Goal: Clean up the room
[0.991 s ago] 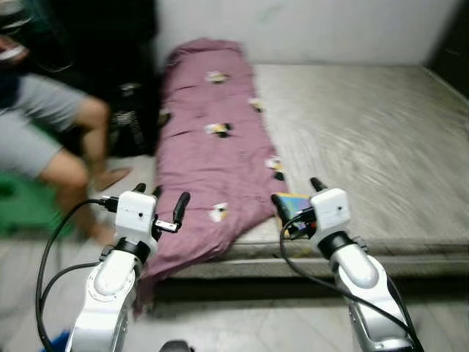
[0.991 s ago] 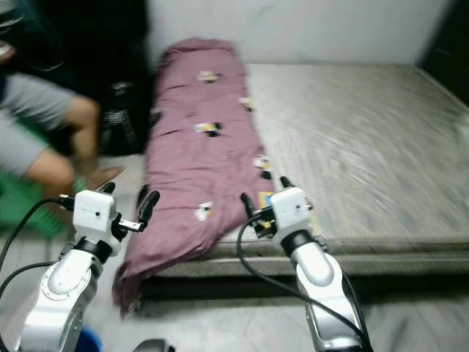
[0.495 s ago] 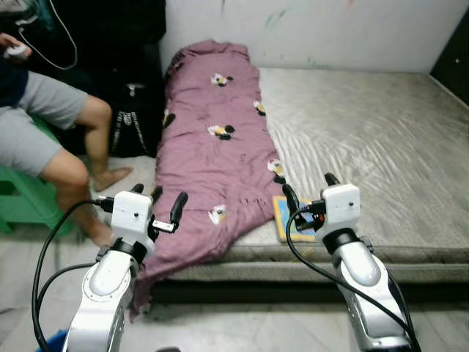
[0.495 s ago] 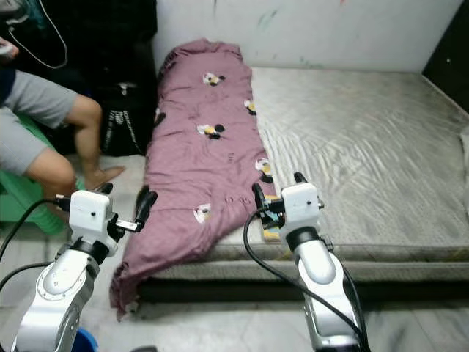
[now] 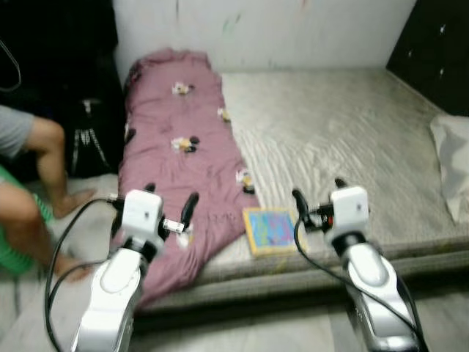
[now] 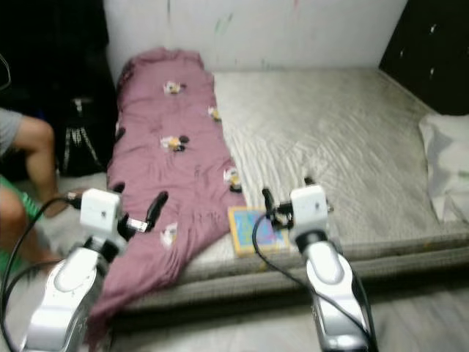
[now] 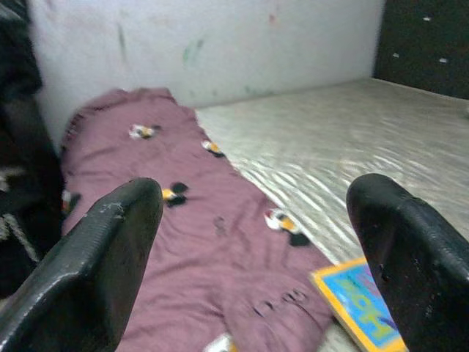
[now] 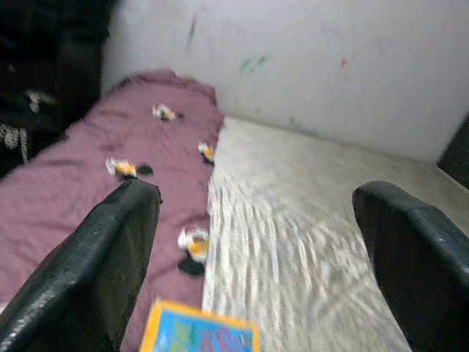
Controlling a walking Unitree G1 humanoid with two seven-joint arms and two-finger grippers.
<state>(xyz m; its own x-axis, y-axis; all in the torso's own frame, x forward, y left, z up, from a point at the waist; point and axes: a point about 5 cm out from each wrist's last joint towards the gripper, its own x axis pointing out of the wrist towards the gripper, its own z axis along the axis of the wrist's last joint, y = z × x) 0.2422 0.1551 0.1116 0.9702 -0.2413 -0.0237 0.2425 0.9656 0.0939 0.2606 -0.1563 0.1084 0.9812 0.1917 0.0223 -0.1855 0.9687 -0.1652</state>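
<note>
The robot stands at the foot of a low bed (image 5: 344,132), both arms raised in front of it, and nothing is in either grip. The left gripper (image 5: 168,207) holds its fingers (image 7: 110,257) spread wide apart and empty, and so does the right gripper (image 5: 318,202); from where I stand this looks like a ready pose, arms up while the robot lines itself up with the mess, not a reach. The head views are a little blurred. Beyond the left fingers a purple blanket (image 5: 176,154) printed with small cartoon figures lies in a long strip down the left side of the bed, its near end spilling over the edge toward the floor, which is likely why it counts as clutter. Between the two sets of fingers, closer to the right ones and just past them, a bright blue and yellow book (image 5: 270,229) lies flat on the bare grey sheet near the bed's front edge, touching the blanket's edge. It seems the handiest thing to pick up first, and the right arm is best placed for it. Far off to the right of the right fingers a pale pillow (image 5: 453,165) sits at the bed's side. A person's bare legs (image 5: 37,183) are off beyond the left arm, beside the bed.
</note>
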